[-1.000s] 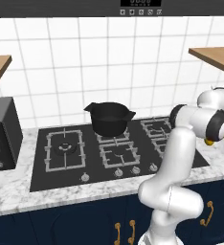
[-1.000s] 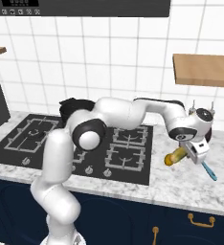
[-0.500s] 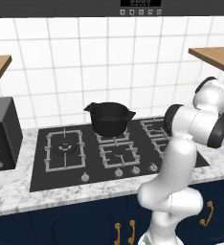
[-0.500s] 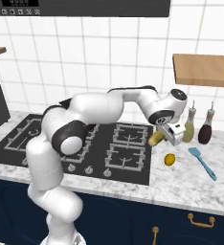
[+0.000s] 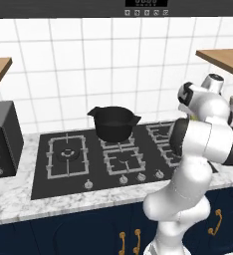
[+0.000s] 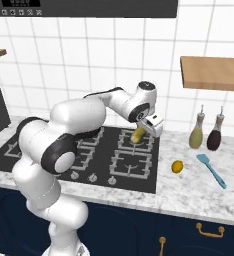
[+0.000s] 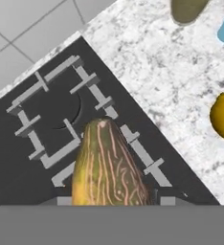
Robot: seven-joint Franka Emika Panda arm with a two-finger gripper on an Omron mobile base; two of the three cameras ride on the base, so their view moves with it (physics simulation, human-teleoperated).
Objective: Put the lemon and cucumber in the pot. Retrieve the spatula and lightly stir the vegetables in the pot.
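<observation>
The marble surface (image 6: 199, 187) holds a big black stove (image 6: 114, 160) with gas burners. The robot's white arm reaches across it.

The black pot (image 5: 113, 123) sits on a back burner. It is well apart from the hand. From here I cannot see inside it, so I cannot tell if anything is in there.

The gripper (image 6: 141, 131) is up in the air over the right side of the stove. Its jaws are clenched on the cucumber (image 6: 138, 134), which hangs down from the hand. In the hand view the cucumber (image 7: 109, 165) sticks out over a burner grate.

Two bottles (image 6: 206, 132) stand by the wall on the right.

The light-blue spatula (image 6: 211, 170) lies flat on the surface, near the bottles. Nobody is touching it.

The little lemon (image 6: 177, 166) sits on the surface between the stove and the spatula.

So I think the job is just getting started. The cucumber is picked up but not in the pot yet. The lemon must go in too. Then the spatula must be fetched for stirring.
</observation>
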